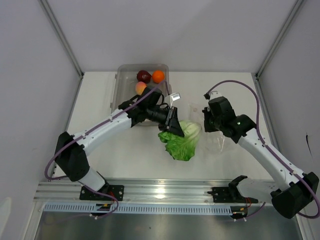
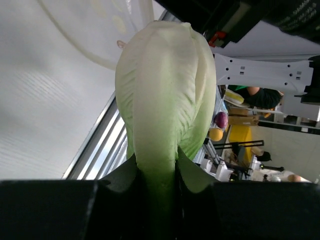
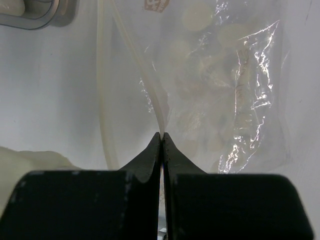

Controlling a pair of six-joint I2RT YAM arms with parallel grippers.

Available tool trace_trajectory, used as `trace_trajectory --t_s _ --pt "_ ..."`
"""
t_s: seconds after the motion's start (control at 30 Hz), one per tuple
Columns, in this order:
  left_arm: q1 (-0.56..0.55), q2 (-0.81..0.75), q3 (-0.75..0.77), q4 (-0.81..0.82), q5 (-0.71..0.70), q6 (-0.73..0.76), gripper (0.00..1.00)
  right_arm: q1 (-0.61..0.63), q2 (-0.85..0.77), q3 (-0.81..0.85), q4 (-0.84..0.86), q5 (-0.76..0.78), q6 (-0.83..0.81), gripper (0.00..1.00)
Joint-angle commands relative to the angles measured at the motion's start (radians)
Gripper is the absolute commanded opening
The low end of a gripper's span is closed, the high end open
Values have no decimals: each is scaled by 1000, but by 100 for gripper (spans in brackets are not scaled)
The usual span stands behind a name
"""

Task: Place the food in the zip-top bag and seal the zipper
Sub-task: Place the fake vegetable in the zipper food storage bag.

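Observation:
My left gripper [image 1: 176, 125] is shut on the pale stem of the green lettuce [image 1: 181, 144], which fills the left wrist view [image 2: 165, 90] and hangs at the mouth of the clear zip-top bag [image 1: 207, 132]. My right gripper [image 1: 204, 120] is shut on the bag's mouth edge, pinching the pale zipper strip [image 3: 157, 107] between its fingers [image 3: 152, 155]. The crinkly bag [image 3: 235, 85] stretches beyond them. A dark red bulb [image 1: 144, 76], an orange [image 1: 158, 76] and a peach-coloured fruit [image 1: 141, 87] lie in the tray. The radish is out of view, and the beige lump shows in the tray's corner.
The grey translucent tray [image 1: 121, 85] stands at the back of the white table, behind my left arm. Slanted frame posts rise at both back corners. The aluminium rail with the arm bases runs along the near edge [image 1: 165, 190].

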Motion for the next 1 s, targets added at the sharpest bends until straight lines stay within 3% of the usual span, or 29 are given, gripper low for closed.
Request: trace_trajectory --t_s 0.0,0.4,0.53,0.63,0.8,0.97 --pt "-18 37 3 117 82 -98 2 28 -46 -10 51 -8 -23 0" --pt "-21 154 -6 169 53 -181 0 117 -165 -39 85 94 2 0" --pt "-21 154 -23 198 29 -214 1 125 -167 -31 86 50 5 0" --pt "-17 136 -31 201 -81 -264 1 159 -155 -25 71 39 25 0" --pt "-9 99 -86 376 -168 -416 0 205 -153 -31 34 15 77 0" --pt "-32 61 -95 419 -320 -454 1 223 -152 -25 23 -42 158 0"
